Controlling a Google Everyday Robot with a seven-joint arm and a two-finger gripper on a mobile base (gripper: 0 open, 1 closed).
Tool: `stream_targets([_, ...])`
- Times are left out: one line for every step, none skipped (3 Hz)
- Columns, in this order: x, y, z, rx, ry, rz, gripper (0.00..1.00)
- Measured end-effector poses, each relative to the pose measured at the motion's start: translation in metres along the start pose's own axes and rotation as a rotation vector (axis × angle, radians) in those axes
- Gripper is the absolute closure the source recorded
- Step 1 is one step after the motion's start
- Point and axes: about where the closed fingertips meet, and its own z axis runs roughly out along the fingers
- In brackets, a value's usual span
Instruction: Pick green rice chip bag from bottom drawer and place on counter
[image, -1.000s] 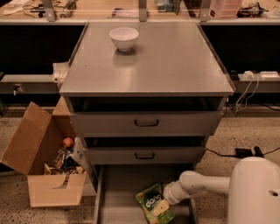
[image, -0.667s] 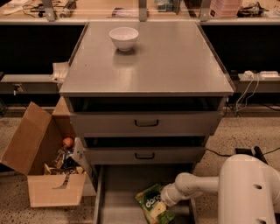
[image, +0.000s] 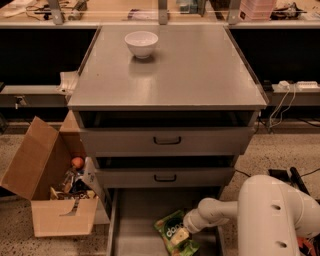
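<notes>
The green rice chip bag lies on the floor of the open bottom drawer, near its front right. My gripper reaches down into the drawer from the right at the end of the white arm. It sits right at the bag's right side, touching or overlapping it. The bag rests on the drawer floor. The counter is the wide grey cabinet top above.
A white bowl stands at the counter's back left. The two upper drawers with black handles are slightly open. An open cardboard box of clutter sits on the floor left of the cabinet. Cables lie at the right.
The bulky white arm segment has moved left and further into view. The gripper has stayed at the bag in the drawer; the bag has barely shifted.
</notes>
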Motion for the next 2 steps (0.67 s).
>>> stream_targets([0.0014,-0.0027,0.0106,0.000,0.009,0.023,0.00])
stream_targets([0.0039,-0.0045,0.0189,-0.009,0.010,0.053,0.18])
